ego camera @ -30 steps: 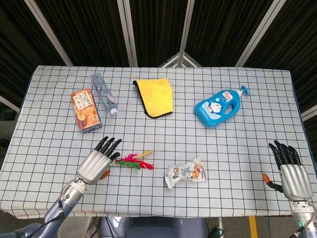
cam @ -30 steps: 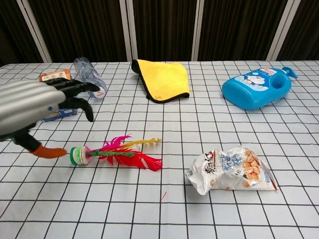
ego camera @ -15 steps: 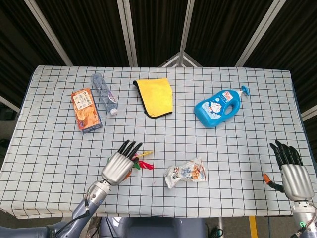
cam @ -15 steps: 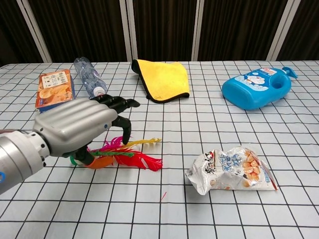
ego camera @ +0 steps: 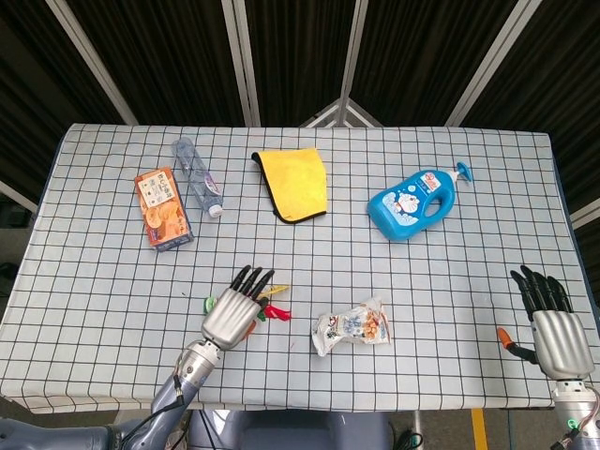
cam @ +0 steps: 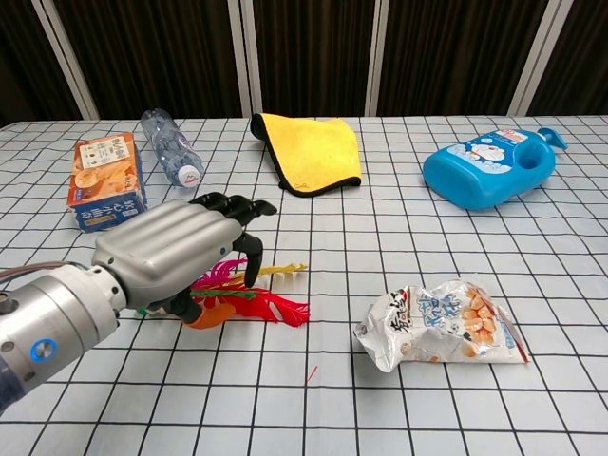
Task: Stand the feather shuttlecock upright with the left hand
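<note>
Left hand [cam: 176, 249] over feather shuttlecock [cam: 255, 302], fingers curled down around it; real grip, cannot tell. Snack bag [cam: 439, 323] lies off to its right.

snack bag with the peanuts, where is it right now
The snack bag lies on the near part of the table, right of the feather shuttlecock and the left hand. In the head view it sits well in front of the yellow cloth.
</note>
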`<state>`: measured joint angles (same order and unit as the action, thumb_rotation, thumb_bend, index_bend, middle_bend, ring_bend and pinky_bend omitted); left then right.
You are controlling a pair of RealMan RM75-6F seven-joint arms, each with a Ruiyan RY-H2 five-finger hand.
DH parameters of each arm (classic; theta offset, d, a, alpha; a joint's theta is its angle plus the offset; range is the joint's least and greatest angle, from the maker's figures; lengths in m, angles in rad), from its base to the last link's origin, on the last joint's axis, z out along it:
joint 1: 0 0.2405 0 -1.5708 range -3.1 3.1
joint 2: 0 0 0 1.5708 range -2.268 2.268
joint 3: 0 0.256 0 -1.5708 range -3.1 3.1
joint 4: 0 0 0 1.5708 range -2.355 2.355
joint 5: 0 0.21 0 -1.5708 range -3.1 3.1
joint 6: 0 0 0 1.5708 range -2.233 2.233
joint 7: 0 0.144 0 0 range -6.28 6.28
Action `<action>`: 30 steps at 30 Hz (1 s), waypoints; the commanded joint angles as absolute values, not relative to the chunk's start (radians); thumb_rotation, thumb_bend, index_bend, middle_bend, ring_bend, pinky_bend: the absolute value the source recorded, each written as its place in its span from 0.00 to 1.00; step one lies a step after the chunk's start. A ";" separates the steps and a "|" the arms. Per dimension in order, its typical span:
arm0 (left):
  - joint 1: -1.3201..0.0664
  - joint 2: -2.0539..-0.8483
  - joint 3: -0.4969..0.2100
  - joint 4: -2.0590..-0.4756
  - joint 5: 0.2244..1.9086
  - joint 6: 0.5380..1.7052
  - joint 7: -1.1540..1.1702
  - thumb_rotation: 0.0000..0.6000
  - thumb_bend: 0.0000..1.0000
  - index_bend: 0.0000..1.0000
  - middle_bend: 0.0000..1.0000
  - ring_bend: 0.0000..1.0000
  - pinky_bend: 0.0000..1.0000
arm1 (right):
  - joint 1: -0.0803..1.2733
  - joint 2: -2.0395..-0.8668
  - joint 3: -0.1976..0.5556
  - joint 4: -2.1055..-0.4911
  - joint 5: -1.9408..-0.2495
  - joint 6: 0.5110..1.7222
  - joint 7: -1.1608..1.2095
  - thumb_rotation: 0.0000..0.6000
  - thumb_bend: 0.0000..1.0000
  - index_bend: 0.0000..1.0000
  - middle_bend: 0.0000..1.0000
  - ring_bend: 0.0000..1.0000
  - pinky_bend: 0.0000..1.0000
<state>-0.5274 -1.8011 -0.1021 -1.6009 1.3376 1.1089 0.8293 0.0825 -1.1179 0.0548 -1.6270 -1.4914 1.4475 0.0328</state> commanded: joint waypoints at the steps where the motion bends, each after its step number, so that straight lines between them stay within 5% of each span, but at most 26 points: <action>1: -0.531 -1.813 -0.100 -1.590 1.335 1.116 0.823 1.00 0.48 0.48 0.03 0.00 0.00 | 0.083 -1.119 0.055 -1.625 -1.490 1.447 0.033 1.00 0.33 0.00 0.00 0.00 0.00; 8: -0.534 -1.820 -0.091 -1.574 1.330 1.132 0.819 1.00 0.59 0.52 0.03 0.00 0.00 | 0.081 -1.117 0.055 -1.625 -1.489 1.447 0.038 1.00 0.33 0.00 0.00 0.00 0.00; 30: -0.522 -1.691 -0.118 -1.703 1.367 1.220 0.719 1.00 0.61 0.55 0.04 0.00 0.00 | 0.082 -1.116 0.055 -1.625 -1.492 1.448 0.035 1.00 0.33 0.00 0.00 0.00 0.00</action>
